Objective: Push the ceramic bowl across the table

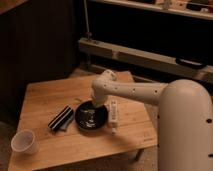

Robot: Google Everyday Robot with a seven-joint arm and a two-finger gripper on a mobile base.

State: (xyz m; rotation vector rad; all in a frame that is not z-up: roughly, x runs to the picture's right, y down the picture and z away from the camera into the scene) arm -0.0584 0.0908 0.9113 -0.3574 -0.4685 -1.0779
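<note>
Right over glossy black bowl (82, 120), pincer (93, 113)
</note>
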